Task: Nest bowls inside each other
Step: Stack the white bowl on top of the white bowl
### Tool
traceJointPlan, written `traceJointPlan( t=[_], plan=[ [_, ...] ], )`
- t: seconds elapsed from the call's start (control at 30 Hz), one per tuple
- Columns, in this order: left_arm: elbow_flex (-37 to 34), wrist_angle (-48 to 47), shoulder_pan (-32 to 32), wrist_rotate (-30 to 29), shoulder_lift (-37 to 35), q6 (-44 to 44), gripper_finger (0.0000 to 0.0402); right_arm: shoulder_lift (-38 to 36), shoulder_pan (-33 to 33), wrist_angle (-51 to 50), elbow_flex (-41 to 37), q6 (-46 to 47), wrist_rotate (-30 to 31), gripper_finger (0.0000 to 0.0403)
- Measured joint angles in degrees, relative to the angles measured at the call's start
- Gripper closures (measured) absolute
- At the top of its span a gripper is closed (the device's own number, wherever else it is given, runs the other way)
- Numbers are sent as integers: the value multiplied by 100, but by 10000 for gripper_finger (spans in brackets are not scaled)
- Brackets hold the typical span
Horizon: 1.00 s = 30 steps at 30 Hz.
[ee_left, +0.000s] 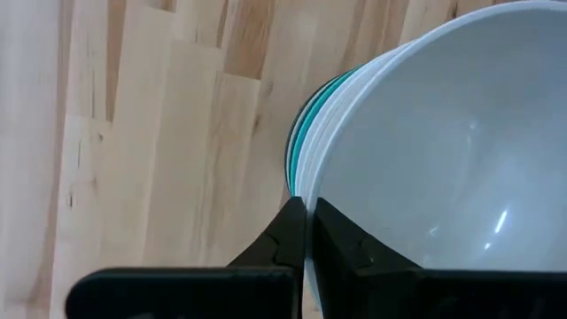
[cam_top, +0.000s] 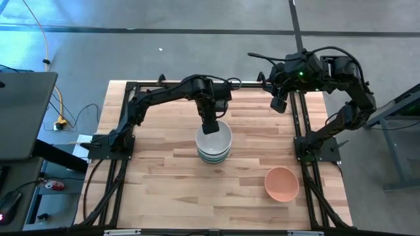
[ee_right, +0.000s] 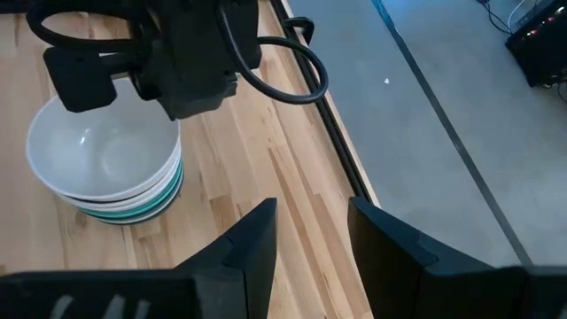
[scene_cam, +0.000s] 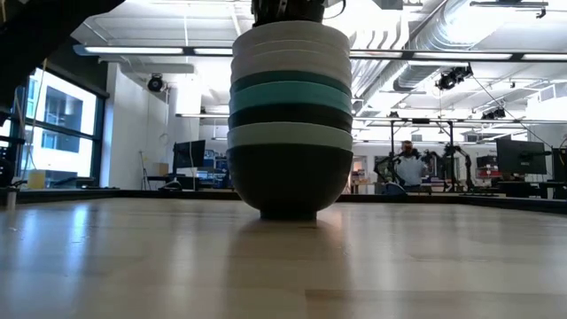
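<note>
bowls (cam_top: 214, 147) sat nested in one stack at the middle of the table (cam_top: 164, 177), a white bowl (ee_left: 443, 168) on top, teal and dark ones below. left gripper (cam_top: 210, 126) was clamped shut on that top bowl's rim, one finger inside, one outside. right gripper (ee_right: 310, 235) hung over the far right edge, fingers apart, holding nothing. a salmon pink bowl (cam_top: 282, 183) stood alone, well apart near the right front.
</note>
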Motion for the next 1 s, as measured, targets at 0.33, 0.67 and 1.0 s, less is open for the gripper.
traceJointPlan(
  t=[0.33,0.67,1.0],
  plan=[
    [0,0,1,0,0,48,401,0,0,0,0,2,0,269],
    [0,0,-30,66,84,102,401,0,0,0,0,5,0,269],
    [0,13,-152,147,376,213,401,0,-1,0,0,46,-7,269]
  ],
)
